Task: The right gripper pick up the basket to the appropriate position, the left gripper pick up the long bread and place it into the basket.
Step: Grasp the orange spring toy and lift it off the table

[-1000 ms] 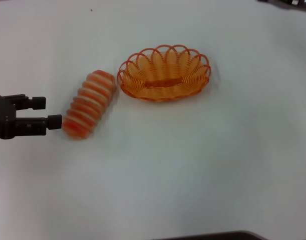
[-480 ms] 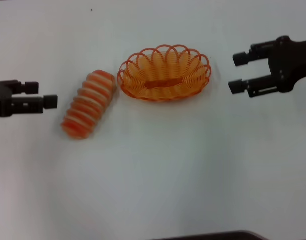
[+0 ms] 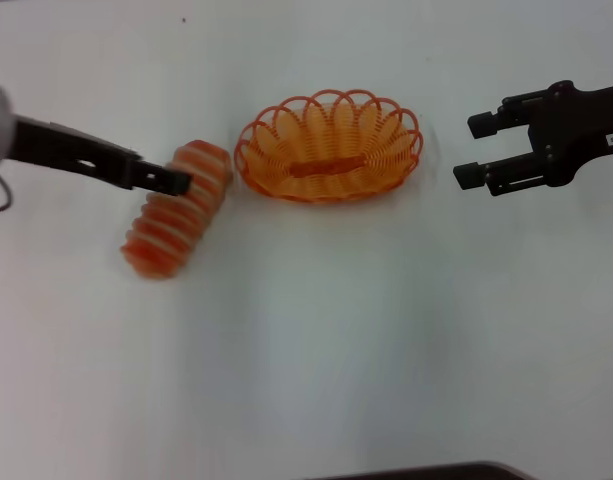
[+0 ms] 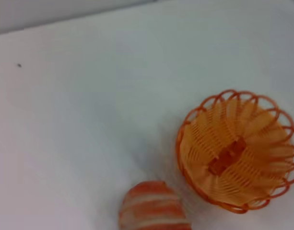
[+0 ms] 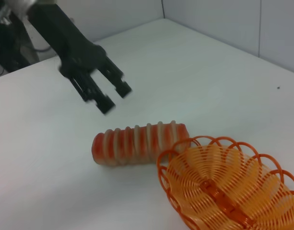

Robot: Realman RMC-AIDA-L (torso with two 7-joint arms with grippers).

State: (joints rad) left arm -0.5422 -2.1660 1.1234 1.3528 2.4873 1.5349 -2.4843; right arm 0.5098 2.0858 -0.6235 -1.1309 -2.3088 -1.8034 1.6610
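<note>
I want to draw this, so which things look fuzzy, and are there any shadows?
Head view: the left gripper over the long bread looks smeared; the right gripper is crisp, and a faint shadow lies beside the basket. Left wrist view: the bread is soft at the picture's edge. Right wrist view: everything is fairly sharp except the blurred left gripper, with pale shadows on the white table.

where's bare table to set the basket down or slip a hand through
The table is bare across the whole near half, below the long bread and basket. It is also bare between the basket and the right gripper. It is crowded where the bread nearly meets the basket, under the left gripper.
</note>
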